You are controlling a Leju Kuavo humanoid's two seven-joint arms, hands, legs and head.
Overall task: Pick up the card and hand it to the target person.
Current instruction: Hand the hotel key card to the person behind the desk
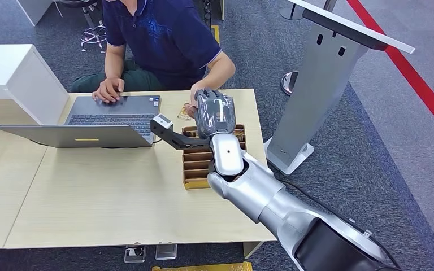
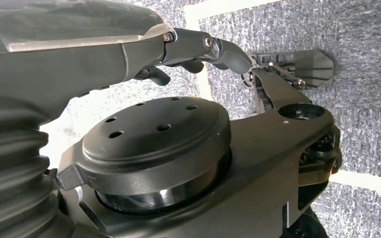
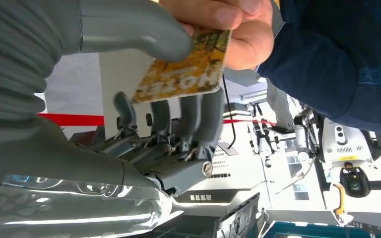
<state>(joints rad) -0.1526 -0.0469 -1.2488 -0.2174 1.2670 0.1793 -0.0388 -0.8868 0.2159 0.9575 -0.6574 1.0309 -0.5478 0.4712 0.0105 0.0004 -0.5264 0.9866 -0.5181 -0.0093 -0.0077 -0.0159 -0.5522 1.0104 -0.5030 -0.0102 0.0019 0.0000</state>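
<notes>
Where the wrist looks: card [image 3: 188, 72] between right hand [image 3: 144, 99] and person's hand [image 3: 233, 29].

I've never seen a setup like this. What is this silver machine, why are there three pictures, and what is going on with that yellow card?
It is a humanoid robot with two silver arms ending in fingered hands. The head view looks down from its body at a pale wooden table with a grey open laptop and a brown slotted card box. The other two pictures come from cameras at its wrists. In the right wrist view, the right hand is open, with a yellow printed card between thumb and fingers, while the seated person's hand grips the card: a handover. The left wrist view shows the left hand, holding nothing, hanging over grey carpet.
</notes>
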